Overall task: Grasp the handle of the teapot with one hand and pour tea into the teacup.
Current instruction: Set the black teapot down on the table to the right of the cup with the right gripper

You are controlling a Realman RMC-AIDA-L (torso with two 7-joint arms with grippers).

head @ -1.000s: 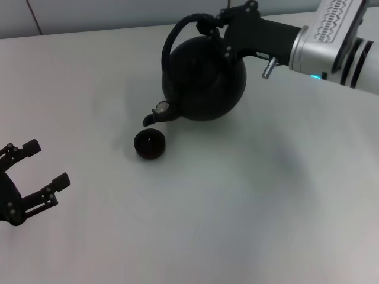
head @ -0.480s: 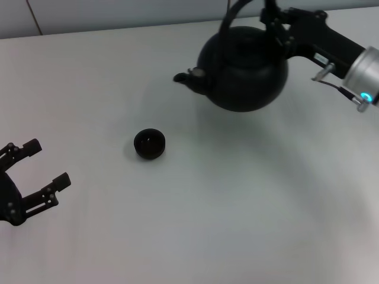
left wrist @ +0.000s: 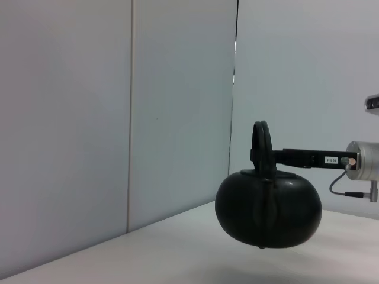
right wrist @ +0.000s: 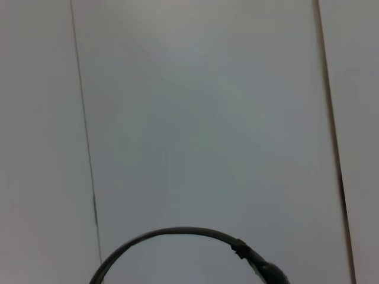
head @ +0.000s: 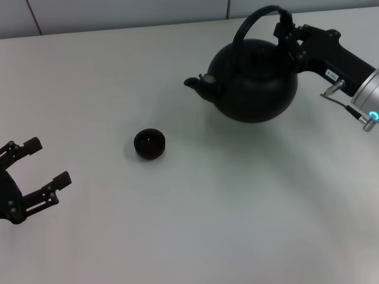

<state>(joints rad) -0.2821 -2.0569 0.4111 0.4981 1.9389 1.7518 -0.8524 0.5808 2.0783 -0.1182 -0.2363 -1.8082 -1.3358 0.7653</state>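
Note:
The round black teapot (head: 254,80) hangs level above the white table (head: 195,225) at the back right, spout (head: 195,84) pointing left. My right gripper (head: 288,32) is shut on its arched black handle (head: 254,21). The teapot also shows in the left wrist view (left wrist: 269,207), clear of the table, with the handle (left wrist: 262,142) held by the right arm. The right wrist view shows only the handle's arc (right wrist: 177,234). The small dark teacup (head: 149,144) stands on the table, left of and nearer than the spout. No tea stream shows. My left gripper (head: 37,165) is open at the near left.
A pale panelled wall (left wrist: 118,118) stands behind the table's far edge (head: 118,26). Nothing else lies on the table.
The teapot has been tipped back from over the teacup to level, and carried right and back. It has sunk slightly in the last half second. The left arm has not moved.

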